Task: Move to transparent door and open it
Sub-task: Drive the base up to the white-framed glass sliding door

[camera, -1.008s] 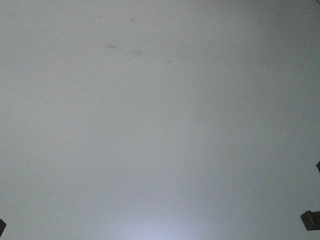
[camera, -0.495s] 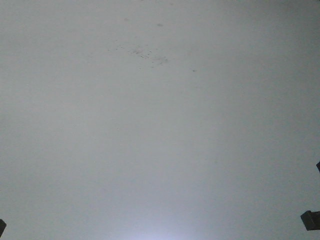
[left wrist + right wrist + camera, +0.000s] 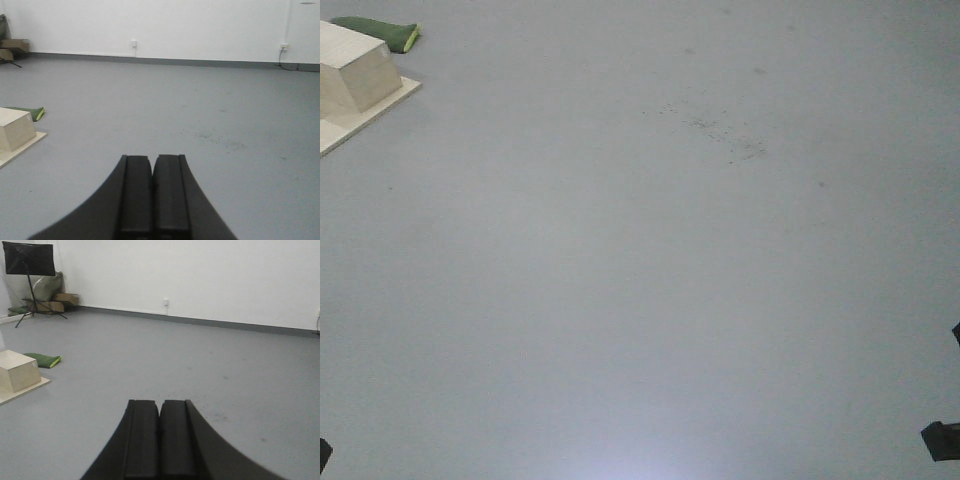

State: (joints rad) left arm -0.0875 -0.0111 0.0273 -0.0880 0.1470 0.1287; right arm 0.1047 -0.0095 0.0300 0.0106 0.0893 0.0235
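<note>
The transparent door is out of view in every frame. My left gripper (image 3: 152, 159) is shut, its two black pads pressed together with nothing between them, pointing over bare grey floor. My right gripper (image 3: 159, 403) is also shut and empty, held low over the same floor. In the front view only small dark bits of the arms show at the bottom corners and the right edge.
A pale wooden box on a flat board (image 3: 355, 75) (image 3: 15, 131) (image 3: 17, 372) sits on the floor to the left, a green cushion (image 3: 380, 33) (image 3: 44, 360) behind it. A white wall (image 3: 165, 27) with grey skirting lies ahead. A black music stand (image 3: 29, 260) and cardboard boxes stand far left.
The floor's speckled patch has slid rightward and downward across the front view, and the wooden box and green cushion have come into view at the top left. Both grippers look unchanged.
</note>
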